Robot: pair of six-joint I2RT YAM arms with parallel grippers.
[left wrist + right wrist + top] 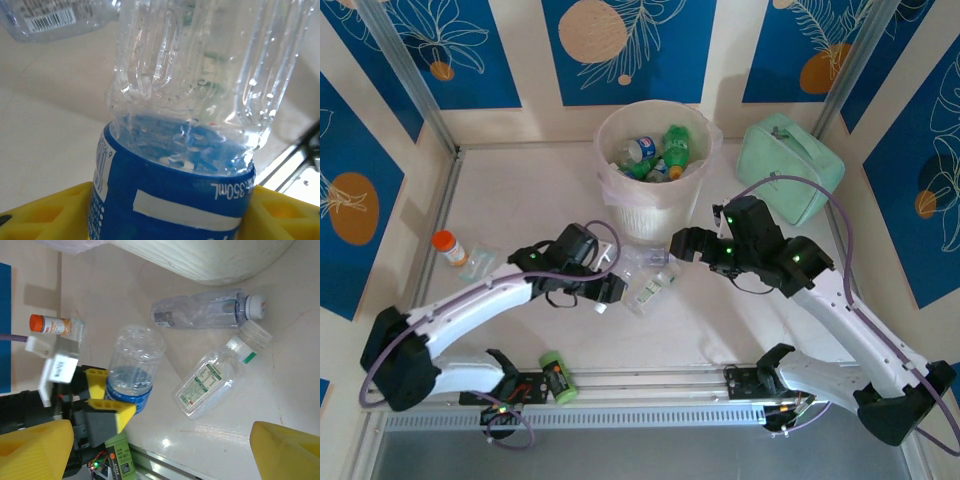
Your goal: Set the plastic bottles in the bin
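My left gripper (170, 222) is shut on a clear plastic bottle with a blue label (170, 200); its yellow pads (42, 215) press both sides of the label. The right wrist view shows the same bottle (134, 367) held in front of the bin. Two more plastic bottles lie there: a clear white-capped one (202, 311) near the bin's foot and a squarer one with a green-and-white label (212, 381). My right gripper (160, 455) hangs open above them with nothing between its fingers, right of the left gripper (612, 290). The bin (655, 170) holds several bottles.
An orange-capped jar (450, 247) stands at the left of the table. A short green can (557, 378) lies by the front rail near the left arm's base. The mint-green case (790, 165) sits right of the bin, behind my right arm.
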